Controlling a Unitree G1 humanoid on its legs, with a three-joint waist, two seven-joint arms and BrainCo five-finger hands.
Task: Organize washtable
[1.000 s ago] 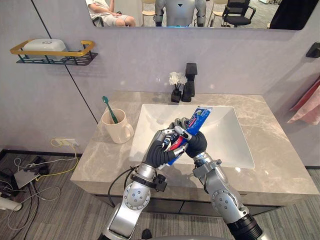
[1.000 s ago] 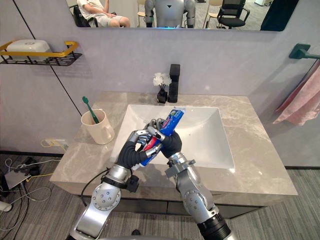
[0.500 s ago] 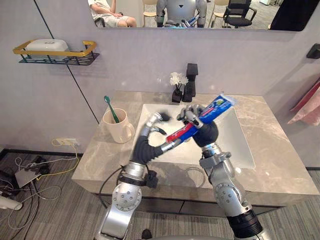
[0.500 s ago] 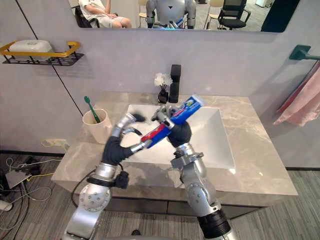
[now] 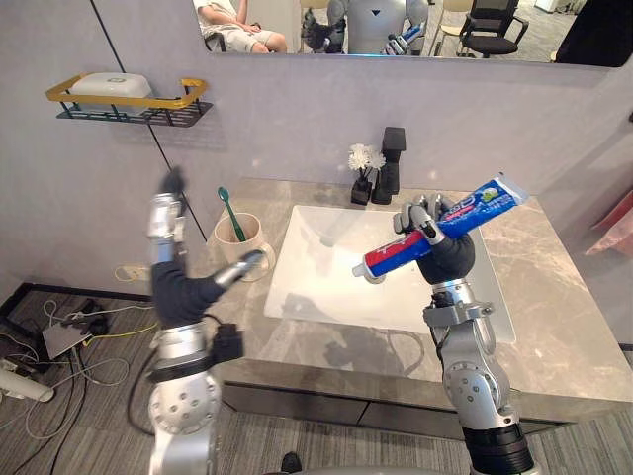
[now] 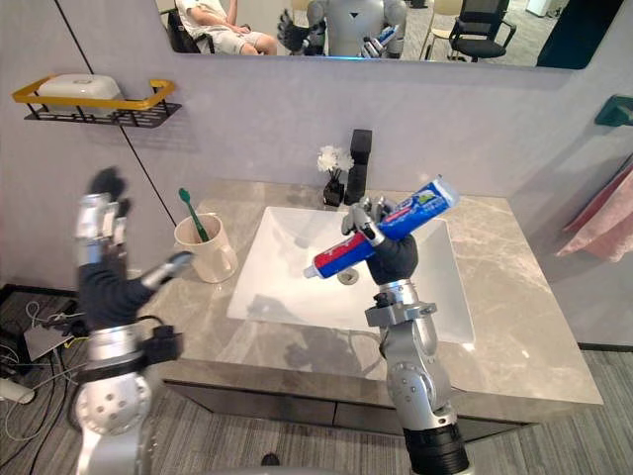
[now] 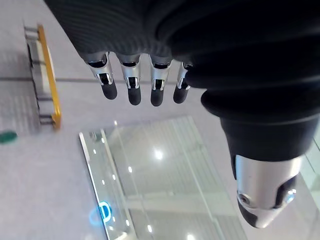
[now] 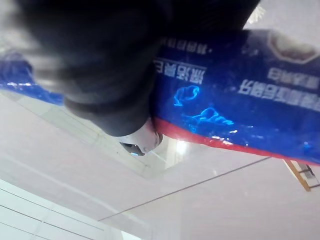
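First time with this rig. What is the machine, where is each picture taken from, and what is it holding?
It is a two-armed humanoid robot at a washtable. The two wide pictures come from cameras in its head; the two close-ups come from a camera on each wrist. The counter has a sink, a faucet and a cup holding a green toothbrush. The right hand grips a toothpaste tube above the sink; the left hand is up, open and empty.
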